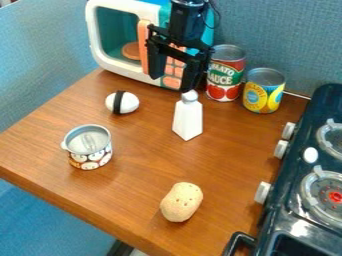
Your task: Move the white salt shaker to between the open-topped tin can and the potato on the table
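The black gripper (172,84) hangs at the top centre in front of the toy microwave, its two fingers spread apart with nothing between them. Just below its right finger stands a white bottle-like shaker (188,117) with a rounded top; whether they touch I cannot tell. To the left lies a white egg-shaped piece with a black band (121,102). An open can with a patterned label (89,147) stands at the left of the table, and a tan potato-like piece (181,202) lies near the front.
A white and teal toy microwave (117,37) stands at the back. Right of it are a tomato sauce can (226,73) and a yellow-blue can (263,90). A dark toy stove (304,185) borders the wooden table (133,195) on the right.
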You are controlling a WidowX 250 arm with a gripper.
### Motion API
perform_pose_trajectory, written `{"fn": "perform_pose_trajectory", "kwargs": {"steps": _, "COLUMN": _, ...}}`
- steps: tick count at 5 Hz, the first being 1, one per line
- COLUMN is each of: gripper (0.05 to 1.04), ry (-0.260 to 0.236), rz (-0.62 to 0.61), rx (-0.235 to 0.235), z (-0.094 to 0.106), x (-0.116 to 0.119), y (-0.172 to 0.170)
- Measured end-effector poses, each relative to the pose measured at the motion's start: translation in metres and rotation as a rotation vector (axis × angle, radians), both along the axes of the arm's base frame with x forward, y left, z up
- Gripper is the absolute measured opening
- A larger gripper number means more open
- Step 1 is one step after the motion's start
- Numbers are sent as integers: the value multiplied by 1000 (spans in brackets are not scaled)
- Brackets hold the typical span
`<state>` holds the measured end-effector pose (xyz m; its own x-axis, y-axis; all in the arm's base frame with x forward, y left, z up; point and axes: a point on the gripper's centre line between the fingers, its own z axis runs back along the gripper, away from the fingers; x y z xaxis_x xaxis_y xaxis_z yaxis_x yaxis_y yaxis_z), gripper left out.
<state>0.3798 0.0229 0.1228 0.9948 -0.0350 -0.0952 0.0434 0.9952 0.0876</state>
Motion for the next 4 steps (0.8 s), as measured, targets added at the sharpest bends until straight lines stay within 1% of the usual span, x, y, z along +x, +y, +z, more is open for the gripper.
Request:
{"fn": "perform_pose_trajectory", "kwargs": {"steps": 1, "gripper": 999, "ry": 49, "rz": -6, "rx": -4, "z": -17, "x": -2, "y": -2}}
{"fn": "perform_pose_trajectory", "kwargs": {"steps": 2, "gripper": 999, "ry": 60, "rz": -62, "rx": -30, "z": -24, "x": 0, "y": -5}}
{"fn": "perform_pose_trajectory", "kwargs": {"steps": 3, "gripper": 999, "ry": 44, "rz": -97, "rx": -43, "z": -20, "x": 6, "y": -6}}
{"fn": "perform_pose_trajectory", "kwargs": {"steps": 4, "gripper": 999, "ry": 71, "rz": -132, "rx": -38, "z": -33, "x": 10, "y": -5}}
